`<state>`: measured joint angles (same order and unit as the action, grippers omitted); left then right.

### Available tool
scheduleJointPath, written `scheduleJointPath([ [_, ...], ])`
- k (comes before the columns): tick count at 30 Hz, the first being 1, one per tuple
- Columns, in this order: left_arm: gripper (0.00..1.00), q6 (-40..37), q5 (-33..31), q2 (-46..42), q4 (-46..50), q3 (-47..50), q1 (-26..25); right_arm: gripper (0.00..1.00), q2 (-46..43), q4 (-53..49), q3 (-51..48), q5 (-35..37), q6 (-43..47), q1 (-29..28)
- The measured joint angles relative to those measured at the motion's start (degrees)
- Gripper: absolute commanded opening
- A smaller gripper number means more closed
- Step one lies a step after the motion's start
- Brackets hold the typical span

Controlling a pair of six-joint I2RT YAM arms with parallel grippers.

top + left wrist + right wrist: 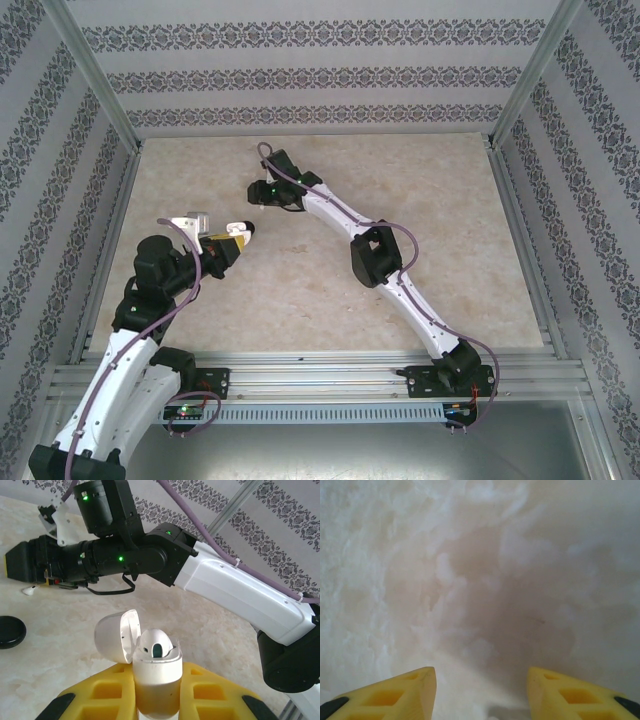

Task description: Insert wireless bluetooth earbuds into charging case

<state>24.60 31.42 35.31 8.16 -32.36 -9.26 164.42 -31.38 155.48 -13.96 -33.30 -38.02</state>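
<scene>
Fetching step, I reckon: left jaws pinch the open charging case (155,672); spread right jaws should next fetch the white earbud (29,590) beyond it.

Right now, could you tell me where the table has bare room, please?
Free: the beige marbled tabletop right of the right arm, and the near centre between arms. Crowded: around the left gripper, its open white charging case, small white earbud and round black puck.

Black round puck (10,631) on pale marbled table (300,300)
</scene>
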Motion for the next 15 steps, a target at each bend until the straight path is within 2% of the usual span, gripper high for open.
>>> scheduleJointPath([
  [8, 0.03, 0.02, 0.00, -1.57, 0.04, 0.00, 0.00, 0.42, -2.69, -2.78, -3.63, 0.20, 4.85, -0.44],
  [15, 0.02, 0.07, 0.00, -2.47, 0.24, 0.00, 0.00, 0.35, -4.00, -7.82, -4.15, 3.43, 10.91, -2.03],
])
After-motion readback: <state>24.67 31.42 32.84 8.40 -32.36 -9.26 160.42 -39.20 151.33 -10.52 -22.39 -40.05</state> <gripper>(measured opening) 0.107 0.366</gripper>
